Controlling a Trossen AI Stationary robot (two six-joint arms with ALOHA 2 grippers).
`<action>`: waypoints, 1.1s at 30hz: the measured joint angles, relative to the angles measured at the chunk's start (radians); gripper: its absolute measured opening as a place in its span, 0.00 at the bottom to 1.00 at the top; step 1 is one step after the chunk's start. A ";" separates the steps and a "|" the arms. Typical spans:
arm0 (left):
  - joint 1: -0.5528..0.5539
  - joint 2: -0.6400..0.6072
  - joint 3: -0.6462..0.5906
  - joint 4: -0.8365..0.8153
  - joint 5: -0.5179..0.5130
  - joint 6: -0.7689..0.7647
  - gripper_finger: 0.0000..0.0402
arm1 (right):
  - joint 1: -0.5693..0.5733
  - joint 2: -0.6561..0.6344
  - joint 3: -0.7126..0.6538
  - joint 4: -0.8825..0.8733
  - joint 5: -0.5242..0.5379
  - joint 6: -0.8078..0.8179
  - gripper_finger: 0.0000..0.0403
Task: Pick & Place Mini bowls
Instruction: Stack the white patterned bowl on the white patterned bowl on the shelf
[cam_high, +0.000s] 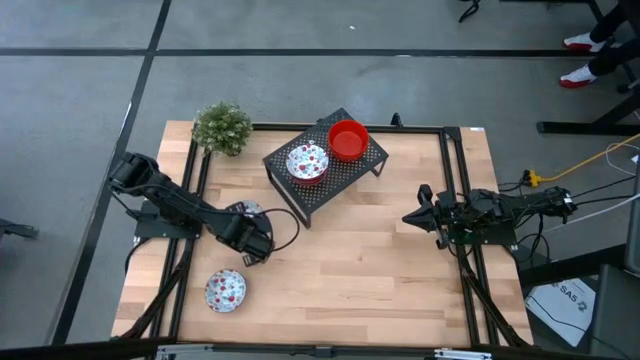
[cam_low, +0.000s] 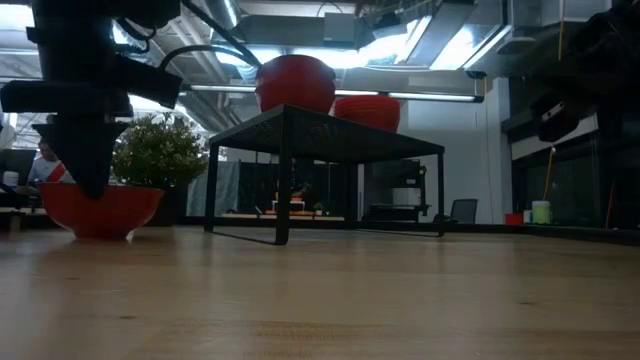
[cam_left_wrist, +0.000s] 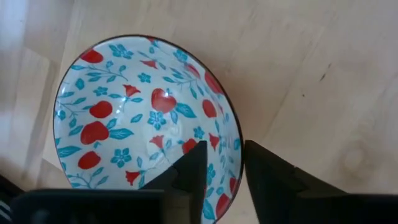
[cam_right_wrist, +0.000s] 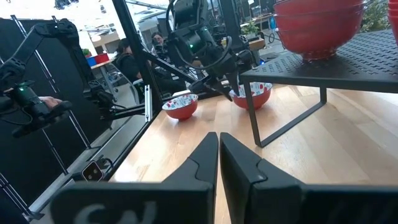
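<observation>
Left pincer (cam_left_wrist: 224, 180) straddled rim of printed mini bowl (cam_left_wrist: 146, 118) on the table (cam_high: 380, 260) beside the rack (cam_high: 345, 170), fingers slightly apart (grip uncertain). Right pincer (cam_right_wrist: 217, 162) together, idle at right edge.

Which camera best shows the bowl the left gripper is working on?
The left wrist view: the patterned bowl fills the left half of it, its rim between the left gripper fingers. In the high view the arm hides most of the bowl. The low view shows only its red outside; the right wrist view shows it far off.
</observation>
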 joint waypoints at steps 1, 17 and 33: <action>0.000 0.000 0.000 0.001 -0.003 0.000 0.23 | 0.000 0.000 0.000 0.000 0.000 0.000 0.05; 0.006 0.000 0.000 -0.001 -0.018 0.030 0.01 | 0.000 0.000 0.000 0.000 0.000 -0.001 0.05; -0.051 -0.159 0.002 0.030 0.046 0.179 0.01 | 0.000 0.000 0.000 0.000 0.000 -0.001 0.05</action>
